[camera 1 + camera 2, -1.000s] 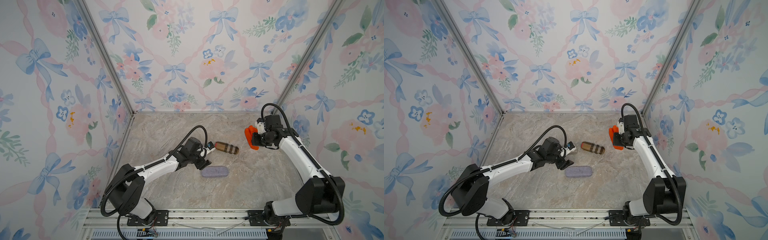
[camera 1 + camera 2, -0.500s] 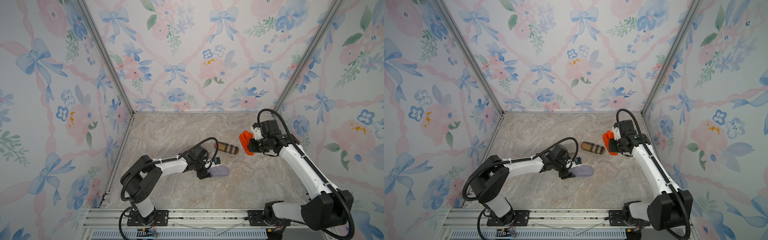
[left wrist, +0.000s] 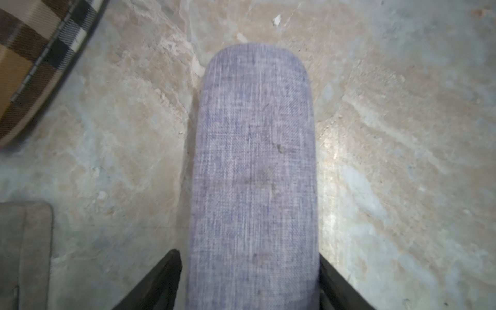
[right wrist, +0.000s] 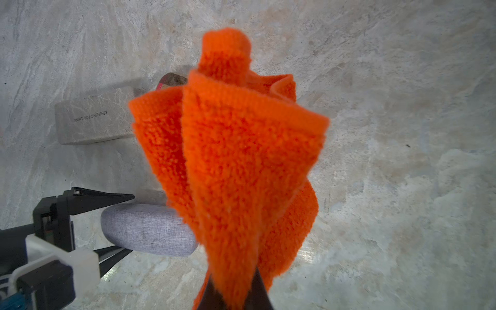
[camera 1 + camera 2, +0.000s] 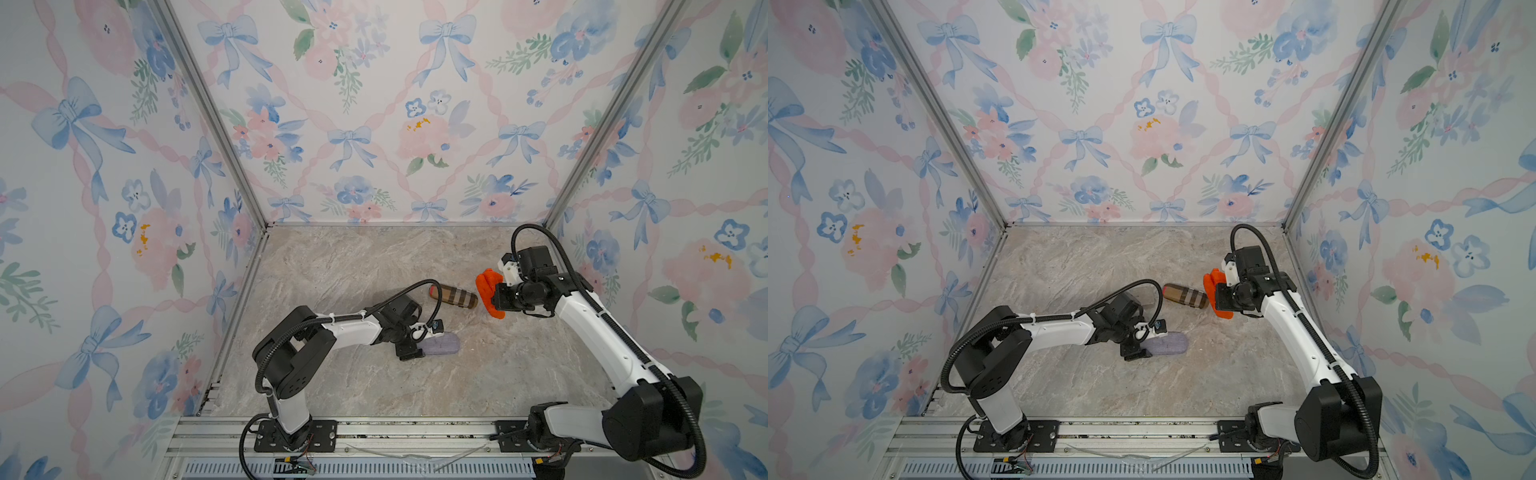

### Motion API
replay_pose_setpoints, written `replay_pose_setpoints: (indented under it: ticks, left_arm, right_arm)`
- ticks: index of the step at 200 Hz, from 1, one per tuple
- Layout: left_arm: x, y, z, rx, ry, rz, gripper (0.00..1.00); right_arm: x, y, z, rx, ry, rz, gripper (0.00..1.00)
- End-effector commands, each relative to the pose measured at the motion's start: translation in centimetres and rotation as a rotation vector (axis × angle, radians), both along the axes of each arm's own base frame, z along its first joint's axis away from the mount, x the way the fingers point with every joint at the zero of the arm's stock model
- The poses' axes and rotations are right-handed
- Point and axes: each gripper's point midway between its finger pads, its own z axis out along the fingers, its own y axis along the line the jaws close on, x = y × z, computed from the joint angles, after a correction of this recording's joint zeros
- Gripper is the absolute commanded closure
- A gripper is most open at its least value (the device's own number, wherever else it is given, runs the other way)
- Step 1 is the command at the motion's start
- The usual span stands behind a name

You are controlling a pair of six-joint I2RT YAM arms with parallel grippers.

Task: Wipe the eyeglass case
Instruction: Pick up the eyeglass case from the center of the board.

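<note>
Right gripper, one cloth, three cases

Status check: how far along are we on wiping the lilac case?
Done: the right gripper is shut on the cloth, held aloft. In hand: the left gripper straddles the lilac case at one end, jaws seemingly not clamped. Left: steadying it, bringing the cloth over and wiping. The two are apart, and smudges show on the fabric.
</note>
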Motion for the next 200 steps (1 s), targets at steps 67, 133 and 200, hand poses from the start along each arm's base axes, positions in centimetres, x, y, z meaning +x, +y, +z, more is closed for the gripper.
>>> replay_pose_setpoints:
  ticks: [67,133,200]
  left_arm:
    - [0.9,-0.6,-1.1,0.024,-0.016,-0.003,0.32]
    - [1.1,-0.9,0.8,-0.021,-0.001,0.074,0.73]
    - [1.9,-2.5,8.9,-0.212,-0.087,0.201,0.80]
  right_arm:
    - [-0.1,1.6,-0.3,0.043,-0.003,0.030,1.00]
    - [-2.8,2.7,0.1,0.098,0.049,0.070,1.00]
    - [-7.5,7.0,0.7,0.275,0.077,0.138,1.00]
